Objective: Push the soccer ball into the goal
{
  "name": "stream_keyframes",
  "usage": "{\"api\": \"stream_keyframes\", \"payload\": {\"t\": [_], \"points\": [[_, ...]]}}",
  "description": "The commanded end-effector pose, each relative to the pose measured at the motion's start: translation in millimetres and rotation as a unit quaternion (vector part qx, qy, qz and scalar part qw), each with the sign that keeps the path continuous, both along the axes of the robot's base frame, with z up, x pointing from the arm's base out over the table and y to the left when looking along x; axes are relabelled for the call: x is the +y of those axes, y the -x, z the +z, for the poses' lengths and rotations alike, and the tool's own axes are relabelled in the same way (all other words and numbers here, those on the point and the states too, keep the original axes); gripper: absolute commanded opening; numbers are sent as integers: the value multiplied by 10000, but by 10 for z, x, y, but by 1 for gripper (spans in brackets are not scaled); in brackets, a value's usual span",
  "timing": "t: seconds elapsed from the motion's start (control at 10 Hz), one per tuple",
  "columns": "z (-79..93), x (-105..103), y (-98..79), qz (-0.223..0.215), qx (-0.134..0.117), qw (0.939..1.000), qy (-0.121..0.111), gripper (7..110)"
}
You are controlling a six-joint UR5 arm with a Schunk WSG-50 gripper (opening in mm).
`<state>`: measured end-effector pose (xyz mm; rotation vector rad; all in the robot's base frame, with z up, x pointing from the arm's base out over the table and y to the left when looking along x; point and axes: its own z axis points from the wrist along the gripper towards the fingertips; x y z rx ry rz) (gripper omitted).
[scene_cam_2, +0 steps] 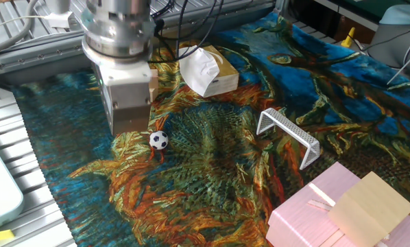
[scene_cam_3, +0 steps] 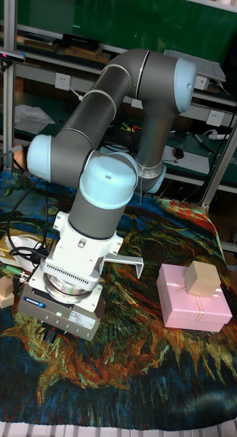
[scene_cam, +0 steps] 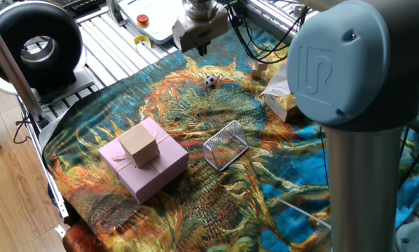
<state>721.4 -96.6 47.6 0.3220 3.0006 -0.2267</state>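
Standing clear of ball (scene_cam_2: 159, 140), goal (scene_cam_2: 288, 134), apparently

Gripper (scene_cam_2: 131, 127) just beside soccer ball (scene_cam_2: 159, 140)

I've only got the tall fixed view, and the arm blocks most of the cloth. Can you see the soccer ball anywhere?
Observer: Yes. The soccer ball lies on the cloth, close beside the arm's wrist.
Operator: Is the claw touching it?
Observer: No. In one fixed view the claw hangs apart from the ball, on its far side from the goal.
Operator: Anything blocking the goal?
Observer: No. Only bare cloth lies between the ball and the goal.
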Motion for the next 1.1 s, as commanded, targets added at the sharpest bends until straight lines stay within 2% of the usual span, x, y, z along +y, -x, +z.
{"api": "stream_keyframes", "payload": {"t": [0.0,0.3,1.0], "points": [[-82,-57,-2,-25,-97,9999,26,7],[-210,-4,22,-108,-164,9997,-130,7],[-308,8,43,-222,-215,9995,-76,7]]}}
